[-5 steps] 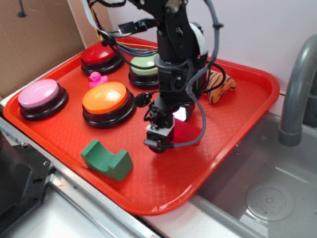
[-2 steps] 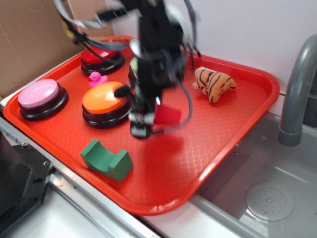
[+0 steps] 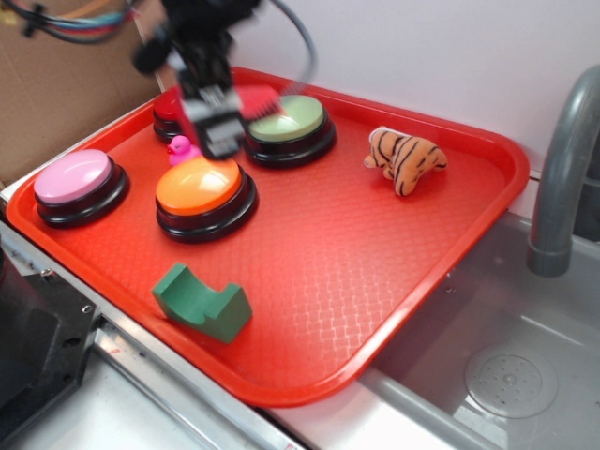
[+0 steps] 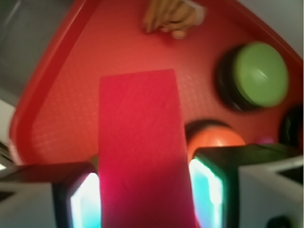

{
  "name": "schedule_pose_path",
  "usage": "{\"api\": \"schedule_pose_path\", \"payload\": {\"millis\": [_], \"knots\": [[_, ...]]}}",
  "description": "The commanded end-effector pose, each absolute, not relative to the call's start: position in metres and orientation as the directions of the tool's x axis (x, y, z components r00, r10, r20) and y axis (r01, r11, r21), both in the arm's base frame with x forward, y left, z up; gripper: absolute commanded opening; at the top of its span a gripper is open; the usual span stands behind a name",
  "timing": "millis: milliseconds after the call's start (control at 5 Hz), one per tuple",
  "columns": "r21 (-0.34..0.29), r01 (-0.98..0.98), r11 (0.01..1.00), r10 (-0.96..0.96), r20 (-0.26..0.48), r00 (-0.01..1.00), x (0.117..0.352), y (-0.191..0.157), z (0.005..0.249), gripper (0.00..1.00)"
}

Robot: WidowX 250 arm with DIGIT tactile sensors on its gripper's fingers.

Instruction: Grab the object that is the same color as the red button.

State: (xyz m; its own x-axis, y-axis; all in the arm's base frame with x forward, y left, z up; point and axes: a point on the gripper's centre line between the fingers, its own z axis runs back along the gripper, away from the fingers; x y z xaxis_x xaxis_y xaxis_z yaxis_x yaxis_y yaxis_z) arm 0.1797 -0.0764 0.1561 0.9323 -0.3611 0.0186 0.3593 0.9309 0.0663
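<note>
The red wedge block (image 4: 141,142) fills the middle of the wrist view, clamped between my two lit fingers (image 4: 85,202). My gripper (image 4: 145,199) is shut on it. In the exterior view the gripper (image 3: 223,127) is blurred and hangs above the tray's back left, between the orange and green buttons, with the wedge (image 3: 255,97) sticking out to its right. Only a sliver of the red button (image 3: 167,109) shows behind the arm at the back left.
The red tray (image 3: 356,262) holds a pink button (image 3: 73,178), an orange button (image 3: 202,187), a pale green button (image 3: 289,120), a pink duck (image 3: 183,148), a green notched block (image 3: 202,302) and a tiger toy (image 3: 406,157). A sink (image 3: 506,375) and faucet (image 3: 562,178) lie to the right.
The gripper has lifted the red wedge off the tray's middle and swung it up and to the back left, over the buttons. The tiger toy is uncovered.
</note>
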Motion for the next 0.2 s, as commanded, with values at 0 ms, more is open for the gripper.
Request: {"api": "schedule_pose_path", "payload": {"millis": [0], "knots": [[0.114, -0.062, 0.992, 0.056, 0.048, 0.997, 0.1520, -0.0872, 0.1865, 0.00]]}}
